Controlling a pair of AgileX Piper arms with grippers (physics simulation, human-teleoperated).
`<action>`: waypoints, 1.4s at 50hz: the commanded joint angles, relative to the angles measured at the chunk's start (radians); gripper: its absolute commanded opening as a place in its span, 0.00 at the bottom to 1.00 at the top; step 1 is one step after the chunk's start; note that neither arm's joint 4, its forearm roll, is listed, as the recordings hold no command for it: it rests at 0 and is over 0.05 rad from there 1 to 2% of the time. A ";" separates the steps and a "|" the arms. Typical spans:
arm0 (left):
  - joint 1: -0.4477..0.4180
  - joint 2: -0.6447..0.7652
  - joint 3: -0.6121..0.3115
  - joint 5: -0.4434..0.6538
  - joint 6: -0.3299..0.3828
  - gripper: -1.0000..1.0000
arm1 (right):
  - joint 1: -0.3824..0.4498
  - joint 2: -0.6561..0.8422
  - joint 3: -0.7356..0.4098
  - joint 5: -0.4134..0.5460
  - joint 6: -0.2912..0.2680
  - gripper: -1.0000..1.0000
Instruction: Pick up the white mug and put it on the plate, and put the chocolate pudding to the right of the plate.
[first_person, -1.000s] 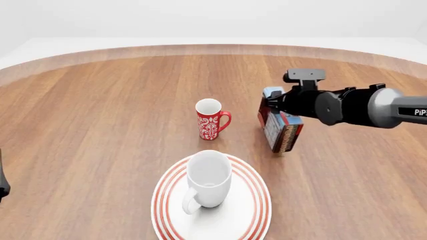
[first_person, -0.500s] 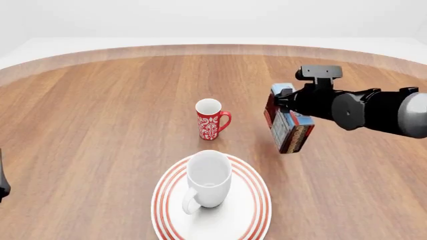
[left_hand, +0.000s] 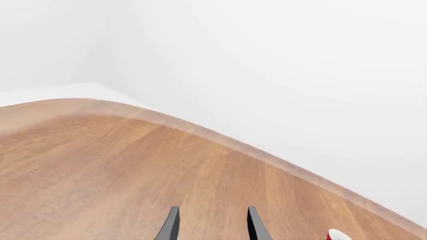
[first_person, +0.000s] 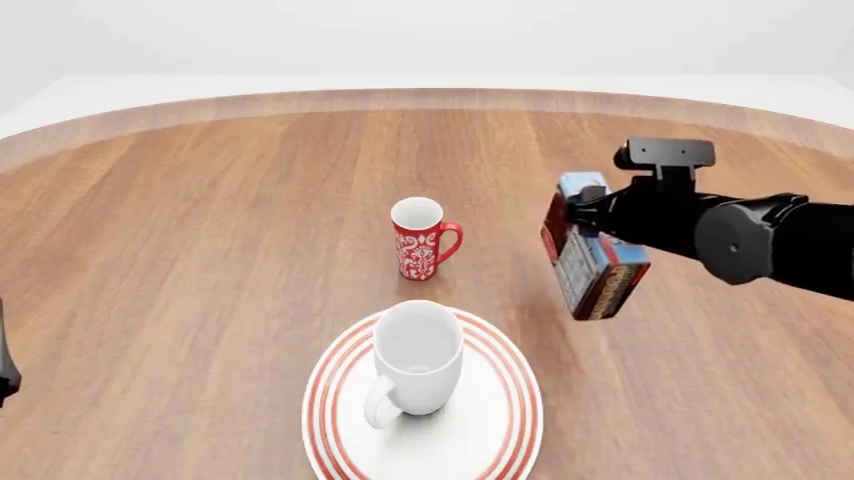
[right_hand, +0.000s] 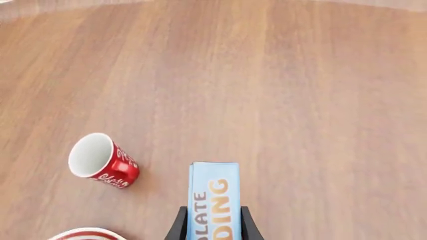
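Note:
The white mug (first_person: 418, 368) stands upright on the plate (first_person: 517, 405) at the near centre, handle toward the front. My right gripper (first_person: 574, 213) is shut on the chocolate pudding (first_person: 597, 268), holding it tilted above the table, right of the plate and farther back. In the right wrist view the carton (right_hand: 213, 197) sits between the fingers (right_hand: 179, 226), blue face with orange letters up, and a bit of the plate's rim (right_hand: 83, 233) shows. My left gripper (left_hand: 213, 227) is open and holds nothing, facing the table's far edge.
A red mug with a white pattern (first_person: 423, 240) stands upright behind the plate, also seen as the red mug (right_hand: 103, 161) in the right wrist view. A sliver of the left arm (first_person: 6, 368) shows at the left edge.
The right gripper has carried the pudding carton to the right and a little nearer. The mugs, plate and left arm have not moved.

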 joint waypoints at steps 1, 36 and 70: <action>-0.002 0.008 0.000 -0.007 0.000 1.00 | -0.010 -0.070 0.046 0.013 0.013 0.00; -0.006 -0.011 0.000 0.011 0.002 1.00 | -0.053 -0.253 0.189 0.070 -0.022 0.00; -0.007 -0.025 0.000 0.025 0.004 1.00 | -0.121 -0.398 0.337 0.110 -0.076 0.00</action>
